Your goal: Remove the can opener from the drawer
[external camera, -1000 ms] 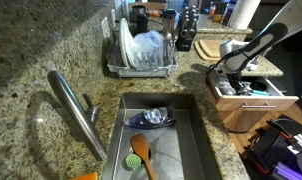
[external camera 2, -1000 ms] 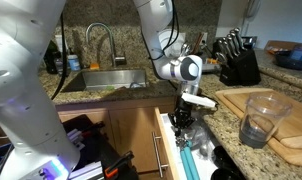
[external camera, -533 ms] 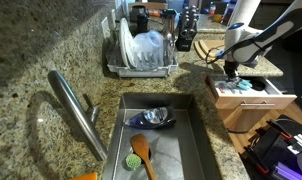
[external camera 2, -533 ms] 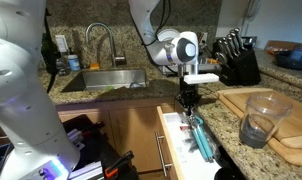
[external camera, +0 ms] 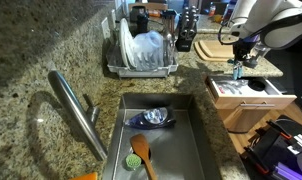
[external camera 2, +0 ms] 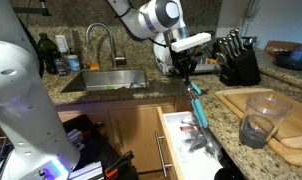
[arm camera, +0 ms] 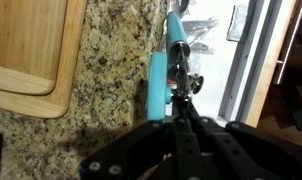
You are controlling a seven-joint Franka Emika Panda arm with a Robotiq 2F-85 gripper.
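Drawer (external camera 2: 174, 135) stood open under the granite counter (arm camera: 111, 80), its white inside showing. A few dark utensils (external camera 2: 201, 138) lay in it, too small to name. Sink (external camera: 198, 135) held a wooden spatula (external camera: 141, 152) and a blue bottle (external camera: 156, 117). Dish rack (external camera: 141, 70) carried white plates. A clear glass (external camera 2: 259, 118) stood upright beside the cutting board (external camera 2: 291, 135).

Can opener (external camera 2: 195, 95), teal-handled, was out of the drawer. It hung from the gripper (external camera 2: 185, 68) above the counter edge, just beside the drawer's inner end. In the wrist view the fingers (arm camera: 183, 105) were pressed together on the opener's metal head, the two teal handles (arm camera: 159, 75) pointing away over the granite, near the cutting board.

Arm (external camera 2: 141, 15) entered high in an exterior view, wrist bent so the gripper pointed down, well above the drawer.
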